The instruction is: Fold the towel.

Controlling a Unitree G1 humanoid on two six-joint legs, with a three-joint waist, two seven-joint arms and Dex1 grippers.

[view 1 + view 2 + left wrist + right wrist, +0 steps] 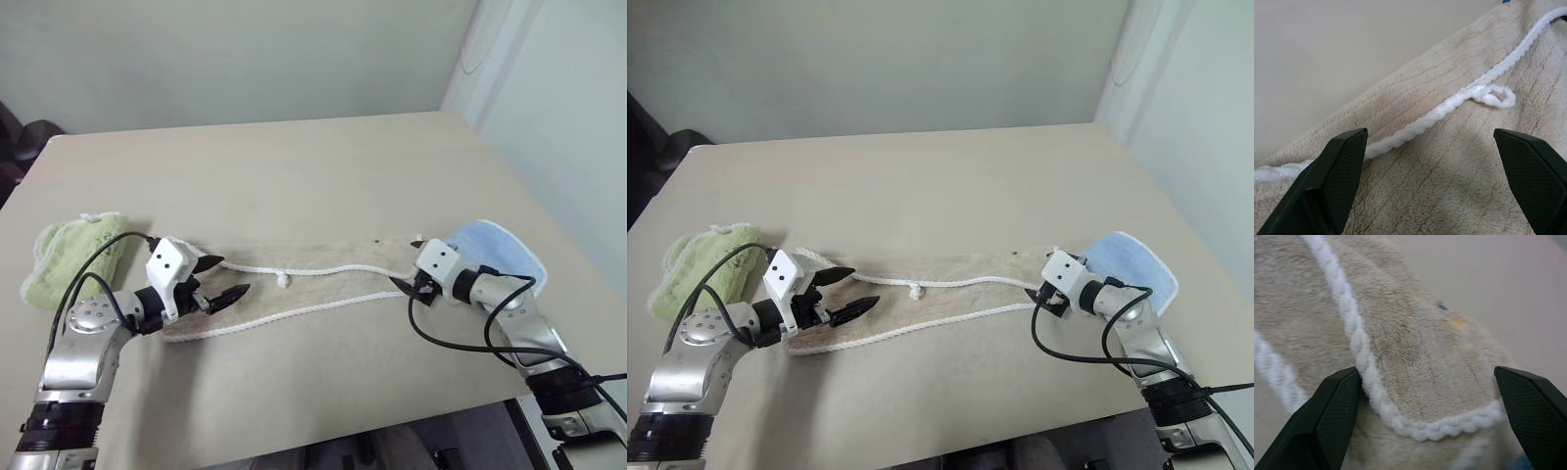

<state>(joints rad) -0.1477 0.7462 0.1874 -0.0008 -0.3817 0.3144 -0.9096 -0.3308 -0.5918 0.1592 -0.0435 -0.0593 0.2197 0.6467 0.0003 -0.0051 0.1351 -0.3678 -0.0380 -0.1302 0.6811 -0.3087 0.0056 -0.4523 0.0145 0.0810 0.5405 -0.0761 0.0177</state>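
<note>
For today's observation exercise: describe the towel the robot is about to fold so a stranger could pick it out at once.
Start at the pale table. Along its near edge, between the left gripper and right gripper, lies a long beige towel. Like the green towel and blue towel at either end, it has white edging, but it's the beige one, with a small white loop.

You've got loads of open table [294, 157] behind the towel [313, 279], nothing back there to dodge. The tight spots are at the ends: a green towel [73, 257] sits just off its left end, near the left gripper [217, 278], and a blue towel [495, 250] lies right by the right gripper [407, 286]. The near table edge is close too.
</note>
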